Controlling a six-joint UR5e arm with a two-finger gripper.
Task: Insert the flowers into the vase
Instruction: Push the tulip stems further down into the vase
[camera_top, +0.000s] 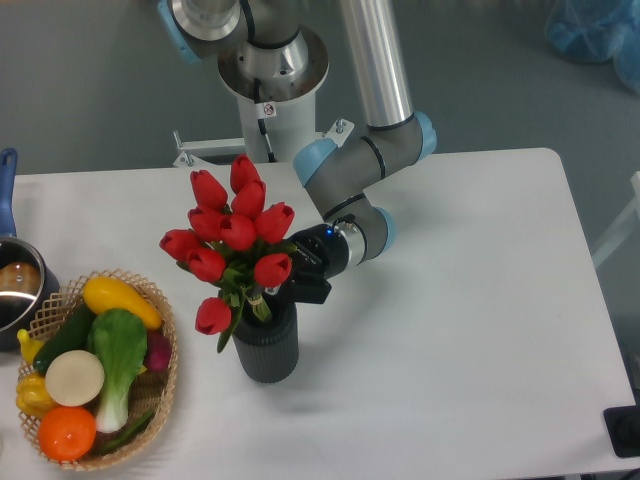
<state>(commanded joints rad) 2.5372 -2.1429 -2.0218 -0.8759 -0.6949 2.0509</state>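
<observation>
The flowers (234, 232) are a bunch of red tulips with green stems, and the stems go down into the mouth of the vase (266, 346). The vase is a dark ribbed cylinder standing upright on the white table, left of centre. My gripper (290, 281) is just right of the stems, right above the vase's rim. The blooms and stems hide most of its fingers, so I cannot tell whether it still grips the stems.
A wicker basket (168, 372) with bok choy, a yellow squash, an orange and other produce sits at the front left. A metal pot (18, 290) with a blue handle stands at the left edge. The arm's base (270, 75) is at the back.
</observation>
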